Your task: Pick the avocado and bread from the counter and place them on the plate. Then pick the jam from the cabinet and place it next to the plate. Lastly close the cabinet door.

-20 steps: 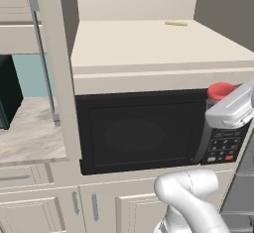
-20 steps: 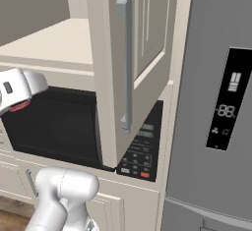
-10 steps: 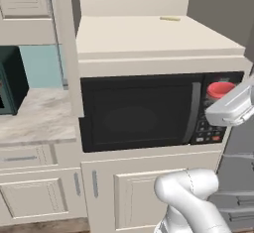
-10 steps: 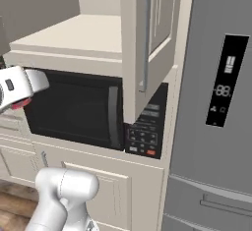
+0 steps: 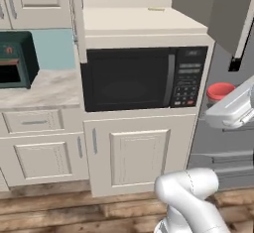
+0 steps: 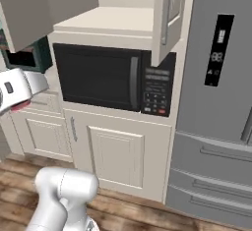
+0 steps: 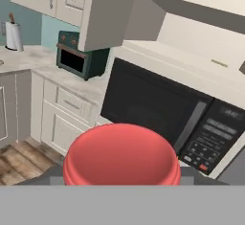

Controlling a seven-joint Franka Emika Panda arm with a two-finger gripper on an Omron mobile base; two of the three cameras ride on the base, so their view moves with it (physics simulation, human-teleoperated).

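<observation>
Base has backed off from the microwave (image 5: 144,77); more floor and lower doors show now. Hand (image 5: 229,109) grips the jam (image 5: 220,91), right of the microwave, below the open cabinet door (image 6: 167,14).

both base views face the microwave (image 5: 144,77); hand view sits nearer.

The cabinet (image 5: 144,21) has a pale shelf inside, and a small flat yellowish thing (image 5: 156,9) lies near its back. The counter (image 5: 42,86) is beige stone, and a dark green toaster oven (image 5: 15,58) sits on it by the blue wall
</observation>
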